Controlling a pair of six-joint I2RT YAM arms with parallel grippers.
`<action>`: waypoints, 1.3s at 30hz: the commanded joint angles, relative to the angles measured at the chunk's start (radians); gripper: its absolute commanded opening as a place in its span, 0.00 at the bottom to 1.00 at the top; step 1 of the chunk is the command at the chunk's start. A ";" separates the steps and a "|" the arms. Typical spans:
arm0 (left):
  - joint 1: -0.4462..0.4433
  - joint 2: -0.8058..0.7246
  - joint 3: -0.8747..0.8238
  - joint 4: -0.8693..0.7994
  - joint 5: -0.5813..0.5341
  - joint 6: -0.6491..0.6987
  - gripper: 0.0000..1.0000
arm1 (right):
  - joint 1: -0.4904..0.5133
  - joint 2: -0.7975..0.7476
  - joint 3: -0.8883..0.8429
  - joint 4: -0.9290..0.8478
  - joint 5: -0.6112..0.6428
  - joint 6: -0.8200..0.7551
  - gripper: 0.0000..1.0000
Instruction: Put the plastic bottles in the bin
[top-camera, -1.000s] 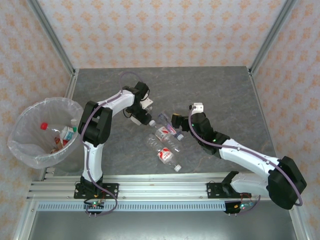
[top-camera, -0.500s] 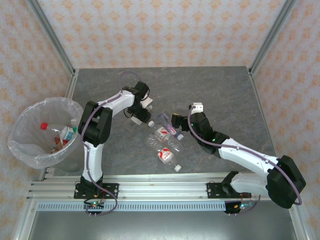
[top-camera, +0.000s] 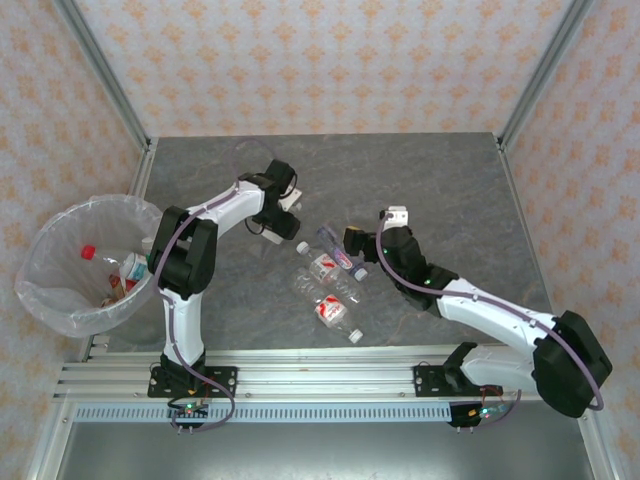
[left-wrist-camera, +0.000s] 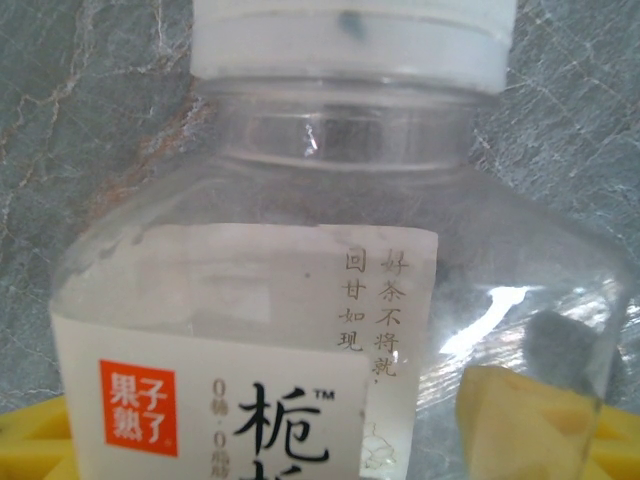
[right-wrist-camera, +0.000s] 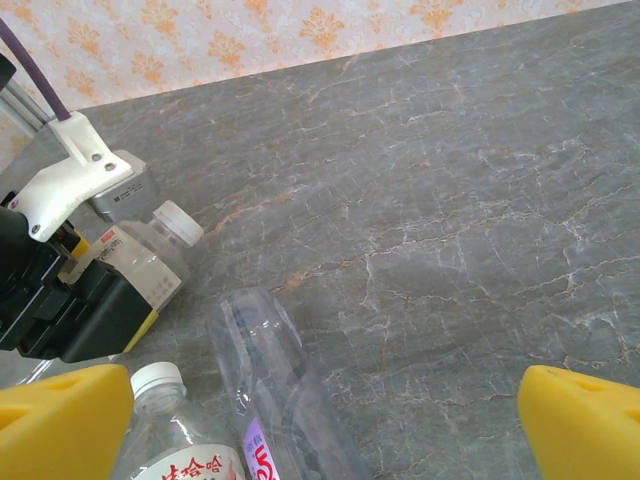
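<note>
On the grey marbled table (top-camera: 440, 190), well right of the bin (top-camera: 40, 262), the left gripper (top-camera: 279, 226) is clamped on a white-capped clear bottle (left-wrist-camera: 300, 330). I judge the carry is in hand, calling next for a swing over the bin's rim and release. Farther from the bin, the right gripper (top-camera: 353, 240) gapes empty over three loose bottles (top-camera: 327, 306).
</note>
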 joint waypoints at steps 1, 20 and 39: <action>0.012 -0.065 -0.028 0.038 -0.026 -0.043 0.34 | -0.002 -0.041 -0.028 0.062 0.021 -0.017 0.99; 0.012 -0.267 -0.141 0.119 -0.001 -0.118 0.08 | -0.002 -0.061 -0.048 0.098 -0.035 -0.097 0.99; 0.013 -0.470 -0.192 0.186 0.113 -0.214 0.00 | -0.002 -0.030 -0.014 0.066 -0.142 -0.138 0.99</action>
